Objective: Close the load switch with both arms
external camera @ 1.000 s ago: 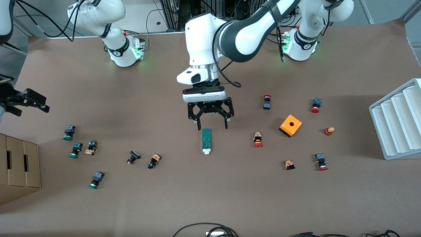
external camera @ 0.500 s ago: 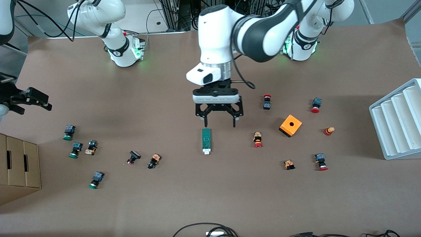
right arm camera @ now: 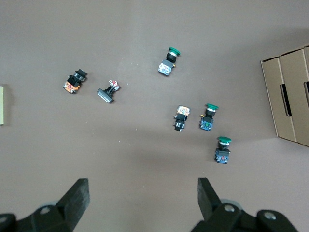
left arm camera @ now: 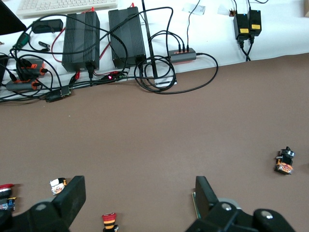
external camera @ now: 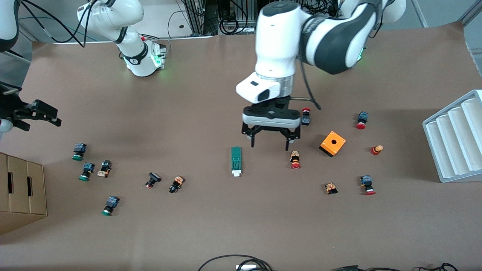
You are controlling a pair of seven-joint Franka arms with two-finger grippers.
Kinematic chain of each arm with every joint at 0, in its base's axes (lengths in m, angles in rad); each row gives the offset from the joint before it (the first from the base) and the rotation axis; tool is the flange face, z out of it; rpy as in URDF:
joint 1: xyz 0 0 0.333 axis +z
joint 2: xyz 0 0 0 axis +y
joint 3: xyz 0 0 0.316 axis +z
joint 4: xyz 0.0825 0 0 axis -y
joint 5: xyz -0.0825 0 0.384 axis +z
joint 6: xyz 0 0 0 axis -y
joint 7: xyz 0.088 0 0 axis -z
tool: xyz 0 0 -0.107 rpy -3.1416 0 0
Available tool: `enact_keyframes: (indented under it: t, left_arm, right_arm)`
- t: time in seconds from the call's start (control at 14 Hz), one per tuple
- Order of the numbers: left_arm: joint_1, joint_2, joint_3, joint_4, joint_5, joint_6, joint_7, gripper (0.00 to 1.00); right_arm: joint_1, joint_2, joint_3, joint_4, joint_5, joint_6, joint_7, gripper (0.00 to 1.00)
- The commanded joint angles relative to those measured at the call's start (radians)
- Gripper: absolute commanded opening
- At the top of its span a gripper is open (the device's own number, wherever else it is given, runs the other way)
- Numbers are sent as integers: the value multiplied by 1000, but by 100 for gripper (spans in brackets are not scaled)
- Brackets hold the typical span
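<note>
Switch [external camera: 236,161] lies flat mid-desk, its white tab at the end nearer the front camera, untouched. Your left end effector [external camera: 271,143] hangs open over bare desk [external camera: 211,210] between the switch and a red-capped button [external camera: 295,159]. Your right end effector [external camera: 37,113], also open, waits at the right arm's end, above bare desk. The front view alone shows the orange box [external camera: 333,143]. The right wrist view shows green-capped buttons [right arm camera: 209,118] and only the switch's edge.
</note>
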Motion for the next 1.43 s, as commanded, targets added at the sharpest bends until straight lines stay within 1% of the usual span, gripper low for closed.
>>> enact_keyframes:
  t: [0.0,0.14,0.29,0.5,0.64,0.79,0.93,1.0,1.21,1.36]
  left_arm:
    - [53,-41,-1,-19,-70,-1,92,100]
    - [78,-53,8,-21,-122,-4,109,100]
    - [95,-58,41,-19,-165,-4,143,100]
    - [139,-68,49,-19,-232,-15,219,100]
    - [167,-82,60,-18,-260,-88,223,100]
    - [182,-103,84,-21,-280,-127,226,100]
    - [193,-114,85,-24,-286,-183,252,100]
    - [201,-119,86,-26,-309,-207,258,100]
    - [266,-133,88,-47,-369,-217,261,100]
    - [317,-136,88,-55,-404,-256,294,100]
  right_arm:
    - [2,-7,0,3,-10,-10,-5,100]
    - [2,-7,0,5,-10,-7,-7,100]
    - [1,-7,0,11,-10,-8,-8,100]
    - [4,-7,0,10,-10,-11,-7,100]
    - [6,-7,1,11,-10,-10,-7,100]
    - [7,-7,1,11,-10,-11,-5,100]
    - [6,-7,1,11,-10,-13,-7,100]
    - [6,-7,1,10,-10,-13,-7,100]
    - [7,-7,1,10,-10,-14,-5,100]
    - [7,-7,1,10,-10,-14,-5,100]
